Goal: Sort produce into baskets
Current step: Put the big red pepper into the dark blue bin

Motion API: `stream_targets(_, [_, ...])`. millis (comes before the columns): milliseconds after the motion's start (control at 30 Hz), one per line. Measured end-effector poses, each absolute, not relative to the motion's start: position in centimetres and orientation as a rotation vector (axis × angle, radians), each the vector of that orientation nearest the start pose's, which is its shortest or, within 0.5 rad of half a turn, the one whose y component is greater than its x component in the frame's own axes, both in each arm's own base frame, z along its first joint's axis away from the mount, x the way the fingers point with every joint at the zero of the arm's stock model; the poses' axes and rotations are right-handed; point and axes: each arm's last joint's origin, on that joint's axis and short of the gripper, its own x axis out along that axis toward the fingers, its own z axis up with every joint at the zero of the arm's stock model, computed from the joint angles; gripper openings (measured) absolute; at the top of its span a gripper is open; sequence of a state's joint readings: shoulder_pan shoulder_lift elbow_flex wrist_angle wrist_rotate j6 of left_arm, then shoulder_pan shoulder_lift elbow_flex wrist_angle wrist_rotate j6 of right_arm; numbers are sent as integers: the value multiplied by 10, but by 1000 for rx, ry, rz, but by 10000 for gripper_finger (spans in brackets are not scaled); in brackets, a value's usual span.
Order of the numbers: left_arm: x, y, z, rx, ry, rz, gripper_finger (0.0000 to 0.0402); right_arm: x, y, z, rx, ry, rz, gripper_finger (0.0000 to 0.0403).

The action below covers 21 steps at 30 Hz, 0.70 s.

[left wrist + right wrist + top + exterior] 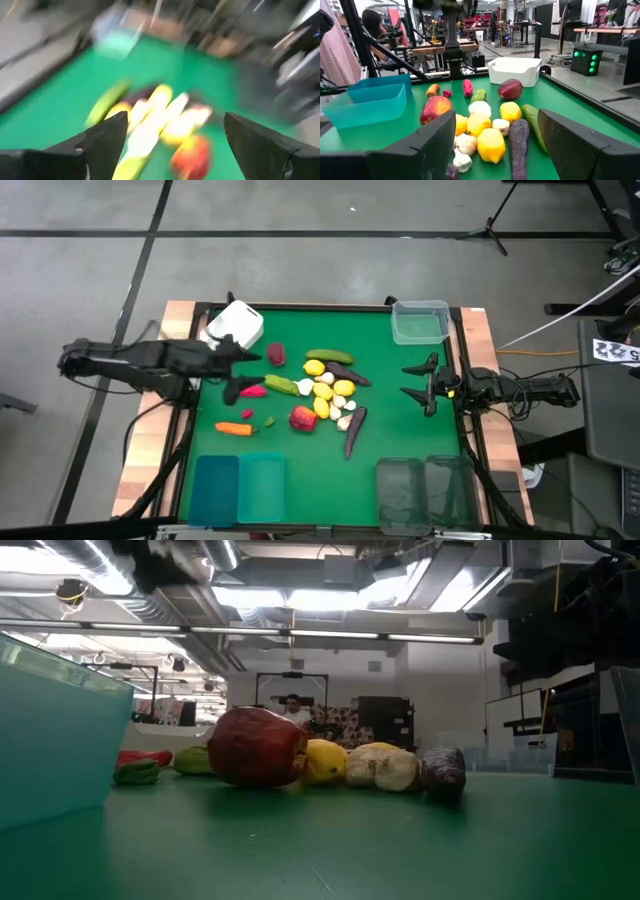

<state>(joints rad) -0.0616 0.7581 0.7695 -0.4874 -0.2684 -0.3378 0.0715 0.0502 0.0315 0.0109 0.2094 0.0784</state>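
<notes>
The produce lies in a loose pile mid-table: a red apple [304,418], yellow lemons [323,391], white garlic [345,420], green cucumbers [328,357], dark eggplants [354,430], a red pepper [253,391] and an orange carrot [235,428]. My left gripper [242,375] is open and empty at the pile's left side, beside the pepper; its wrist view [175,145] looks over the pile. My right gripper [420,383] is open and empty to the right of the pile, facing it [497,142].
A white box [235,325] stands at the far left and a clear tub [420,321] at the far right. Two teal bins [240,488] stand at the near left and two dark-tinted bins [425,485] at the near right. People show in the room behind.
</notes>
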Motion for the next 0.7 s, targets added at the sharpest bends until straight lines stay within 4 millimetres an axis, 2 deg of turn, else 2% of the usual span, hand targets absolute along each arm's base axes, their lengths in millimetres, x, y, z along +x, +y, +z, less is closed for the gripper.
stream_targets(133, [175, 0, 283, -245, 670, 371, 326, 99, 2, 171, 105, 4, -108, 280])
stream_targets(367, [190, 2, 244, -189, 1011, 444, 326, 99, 2, 171, 106, 5, -94, 280])
stream_targets(700, [209, 1, 209, -33, 1261, 387, 326, 99, 2, 171, 107, 7, -93, 280])
